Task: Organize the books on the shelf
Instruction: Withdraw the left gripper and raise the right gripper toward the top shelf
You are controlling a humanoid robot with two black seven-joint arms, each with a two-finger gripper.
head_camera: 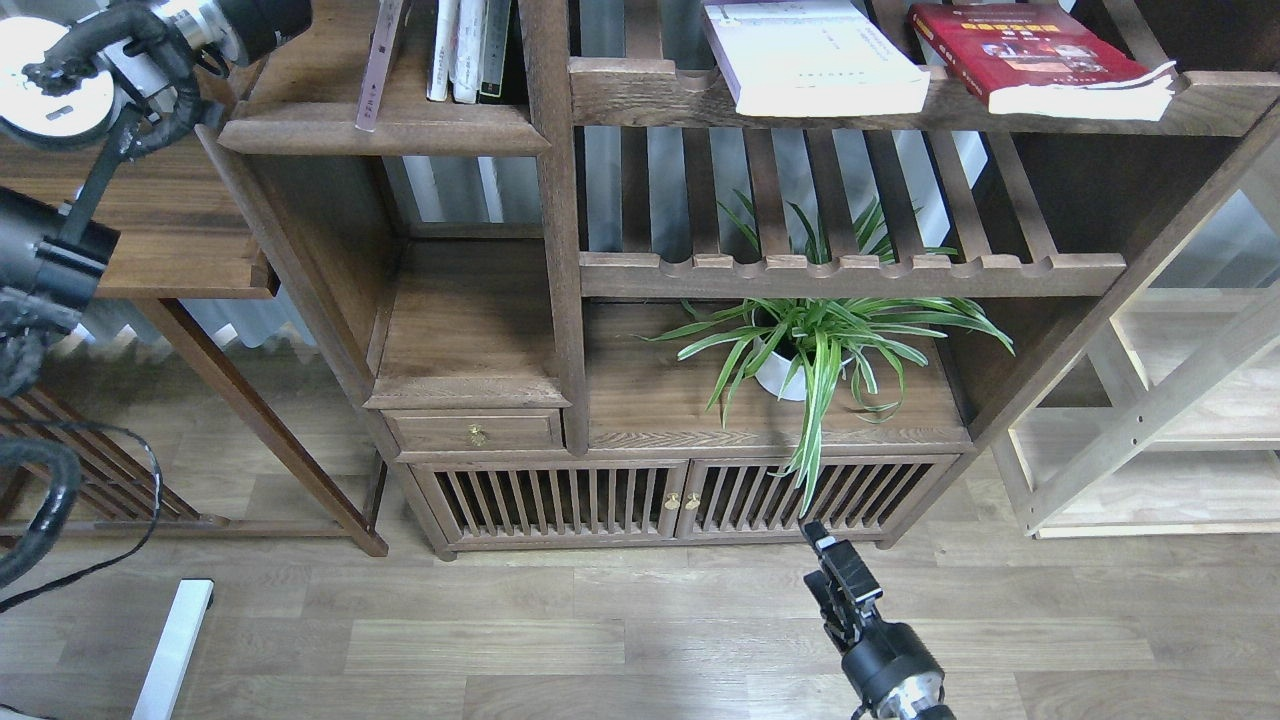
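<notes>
The white-lavender book and the red book lie flat on the slatted shelf at the upper right of the frame, long axes running into the frame; a maroon book leans upright on the solid plank shelf at upper left. The right gripper, low at bottom centre, is nearer, jaws seemingly close together and empty, the spider plant between. The left gripper is not clearly in view.

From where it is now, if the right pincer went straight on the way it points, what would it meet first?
Probably the right slatted cabinet door, near the hanging leaves of the potted plant. The right pincer points up and slightly left at it over bare floor; depth is unclear.
</notes>
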